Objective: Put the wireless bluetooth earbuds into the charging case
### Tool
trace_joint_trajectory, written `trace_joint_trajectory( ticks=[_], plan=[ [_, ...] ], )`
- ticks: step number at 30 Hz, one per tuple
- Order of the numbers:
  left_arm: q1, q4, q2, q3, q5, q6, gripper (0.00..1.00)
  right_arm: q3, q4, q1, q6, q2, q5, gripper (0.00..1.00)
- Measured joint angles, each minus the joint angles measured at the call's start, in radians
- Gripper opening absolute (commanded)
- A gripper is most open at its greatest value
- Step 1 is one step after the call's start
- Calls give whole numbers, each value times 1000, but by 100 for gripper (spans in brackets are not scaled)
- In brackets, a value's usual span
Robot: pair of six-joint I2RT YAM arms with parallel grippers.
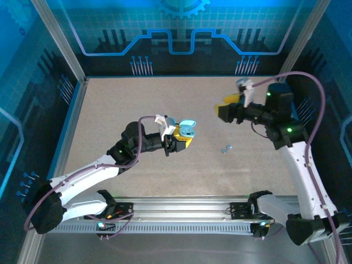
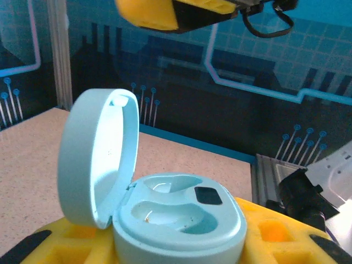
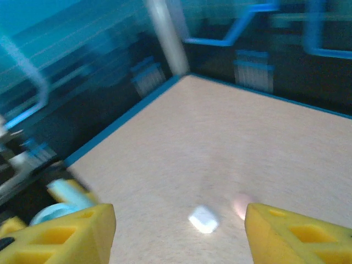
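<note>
- The open charging case (image 2: 181, 220) is being clamped by the left hand (image 1: 180, 141).
- Right of the case, earbuds (image 1: 226, 148) are lying on the tabletop (image 1: 137, 99).
- Farther right, the right hand (image 3: 179, 231) is being held apart.

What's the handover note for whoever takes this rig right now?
Left gripper: shut on the charging case, lid open.
Right gripper: open, empty.
Earbuds: two pale blue ones on the table, right of the case.
Done: case gripped, opened.
Left: both wells empty; pick and seat each earbud.
</note>
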Motion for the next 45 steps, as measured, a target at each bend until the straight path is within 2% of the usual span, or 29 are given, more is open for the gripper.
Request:
trace_joint_trajectory(
  ticks=[4, 8, 13, 21, 32, 45],
  plan=[
    [0, 10, -17, -8, -26, 3, 35, -88, -76, -132, 148, 11, 125, 50],
    [0, 18, -30, -8, -35, 3, 35, -219, -137, -178, 233, 166, 151, 49],
    [0, 23, -39, -11, -38, 3, 35, -351, -207, -143, 273, 314, 217, 50],
    [0, 24, -52, -17, -42, 2, 36, -357, -201, -57, 288, 430, 280, 50],
    [0, 23, -55, -21, -45, 3, 36, -360, -126, -1, 297, 518, 320, 48],
    [0, 23, -55, -21, -45, 3, 36, -361, -76, 10, 300, 574, 350, 48]
  ],
)
